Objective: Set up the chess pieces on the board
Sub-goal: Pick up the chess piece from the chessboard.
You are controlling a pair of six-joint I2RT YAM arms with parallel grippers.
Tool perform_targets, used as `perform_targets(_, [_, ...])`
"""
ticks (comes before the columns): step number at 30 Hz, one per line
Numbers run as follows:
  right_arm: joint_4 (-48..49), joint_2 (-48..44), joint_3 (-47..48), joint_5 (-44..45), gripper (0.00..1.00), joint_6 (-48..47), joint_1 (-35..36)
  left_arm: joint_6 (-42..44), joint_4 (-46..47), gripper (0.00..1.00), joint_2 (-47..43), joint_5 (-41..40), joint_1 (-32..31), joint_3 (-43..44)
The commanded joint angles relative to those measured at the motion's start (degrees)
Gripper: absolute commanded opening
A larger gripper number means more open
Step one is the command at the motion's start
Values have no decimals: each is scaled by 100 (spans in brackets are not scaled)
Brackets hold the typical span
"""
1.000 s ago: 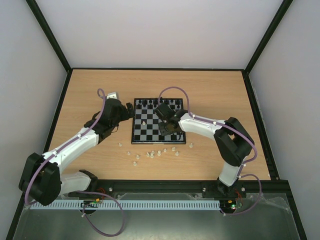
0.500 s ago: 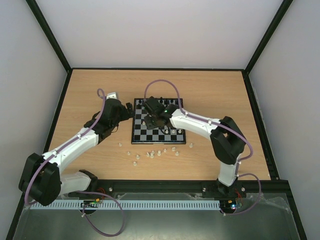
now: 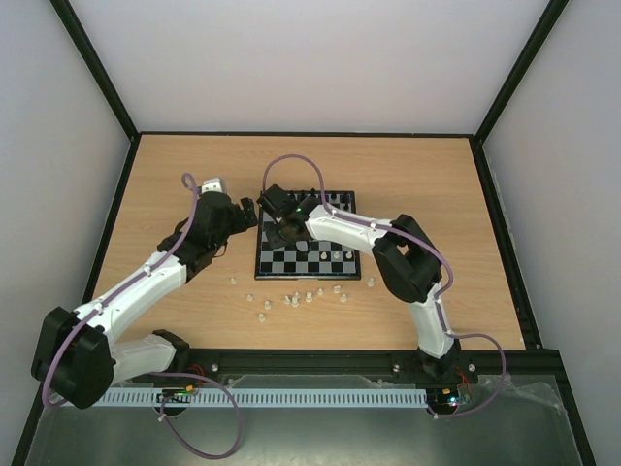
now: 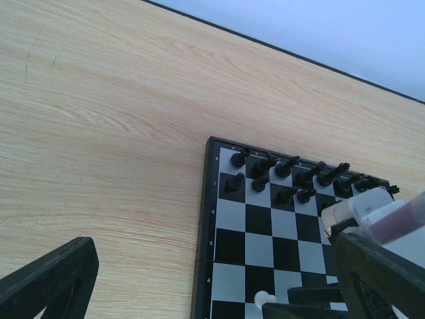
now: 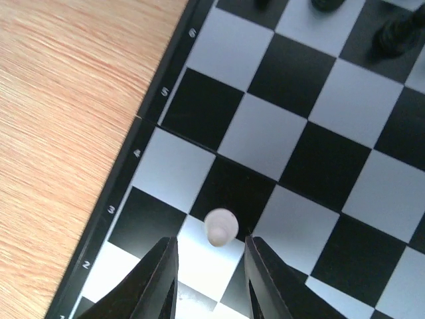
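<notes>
The board (image 3: 335, 237) lies mid-table, with black chessmen (image 4: 292, 174) on its far rows. A white pawn (image 5: 220, 226) stands on the board near the left rim. My right gripper (image 5: 209, 251) hovers over it, open, one finger on each side and neither touching it. The same pawn (image 4: 264, 298) shows low in the left wrist view. My left gripper (image 4: 212, 266) is wide open and holds nothing, hanging over the board's left edge (image 3: 258, 233). Several white chess pieces (image 3: 291, 297) lie on the table in front of the board, and a few (image 3: 335, 255) stand on its near rows.
The right arm (image 3: 349, 225) stretches across the board from the right. The left arm (image 3: 155, 272) comes in from the near left. A single white piece (image 3: 371, 282) sits off the board's near right corner. Black frame walls border the wooden table (image 3: 175, 175).
My right gripper swung left across the board, from its near right part to the pawn by the left rim, and its jaws widened slightly. The left arm barely moved.
</notes>
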Motion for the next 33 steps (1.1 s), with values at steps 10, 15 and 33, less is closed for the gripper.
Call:
perform_targets(10, [-366, 387, 462, 20, 28, -45, 15, -41, -25, 100, -113, -95, -13, -65])
perform_targets(15, [-361, 437, 457, 65, 19, -44, 15, -43, -27, 100, -119, -95, -12, -68])
perform_targets(33, [-289, -1217, -1265, 409, 5, 99, 19, -43, -21, 99, -156, -69, -13, -77])
